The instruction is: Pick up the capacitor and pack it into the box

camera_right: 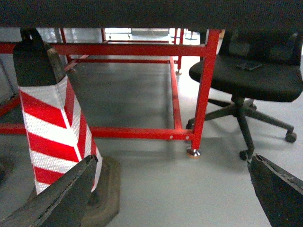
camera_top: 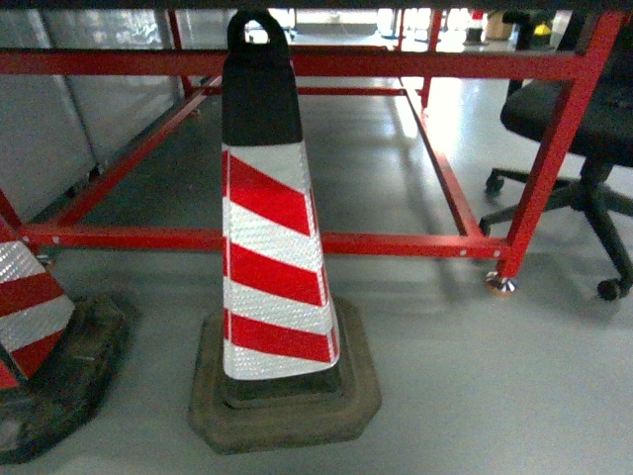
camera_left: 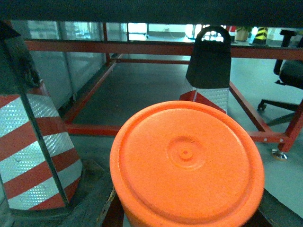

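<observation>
Fingers of the right tool [camera_right: 173, 189] stand spread wide (nothing between) above grey floor beside a red-and-white striped traffic cone [camera_right: 49, 118]; left tool holds the capacitor.

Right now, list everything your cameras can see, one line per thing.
Traffic cone: one full, red and white stripes with black top and dark base, centre of the head view, on the floor in front of the frame.
Second traffic cone: one, same colours, cut off at the left edge of the head view.
Red metal frame: one, behind the cones, on small feet.
Office chair: one, black, right of the frame.
Orange round capacitor: one, close under the left wrist camera.
Floor: grey.
Box: none in view.
Right claw: dark fingers spread apart, open.
Left claw: dark fingers partly in view, closed on the capacitor.
</observation>
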You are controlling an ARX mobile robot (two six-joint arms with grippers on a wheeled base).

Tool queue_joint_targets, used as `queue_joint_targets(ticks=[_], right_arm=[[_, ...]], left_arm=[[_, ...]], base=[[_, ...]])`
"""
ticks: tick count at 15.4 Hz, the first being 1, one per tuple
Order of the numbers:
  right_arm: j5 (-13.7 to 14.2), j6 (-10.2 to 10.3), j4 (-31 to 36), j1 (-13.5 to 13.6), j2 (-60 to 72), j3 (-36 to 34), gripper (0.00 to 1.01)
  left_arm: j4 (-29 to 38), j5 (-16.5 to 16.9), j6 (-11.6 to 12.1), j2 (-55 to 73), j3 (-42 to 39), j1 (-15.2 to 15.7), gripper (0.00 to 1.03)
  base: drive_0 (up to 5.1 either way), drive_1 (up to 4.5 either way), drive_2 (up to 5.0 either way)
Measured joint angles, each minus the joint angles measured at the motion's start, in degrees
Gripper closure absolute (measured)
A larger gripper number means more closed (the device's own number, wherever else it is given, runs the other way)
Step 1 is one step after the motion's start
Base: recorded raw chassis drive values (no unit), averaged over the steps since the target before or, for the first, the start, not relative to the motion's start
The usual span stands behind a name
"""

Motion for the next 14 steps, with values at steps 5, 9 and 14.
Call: queue_joint_targets(ticks=[5,9,14], right_arm=[[-0.1,0.0,0.0,0.0,0.0,0.0,0.03],[0.0,0.0,-0.1,0.0,0.0,0.0,0.03],[0.0,0.0,0.0,0.0,0.0,0.0,0.03]], left_arm=[[0.0,-0.1,0.4,0.0,0.0,0.0,0.58],[0.0,-0.1,0.6,0.0,0.0,0.0,0.58],[0.0,-0.1,0.6,0.0,0.0,0.0,0.58]], base=[[0.0,0.00,0.0],[0.0,0.00,0.0],[0.0,0.00,0.0]])
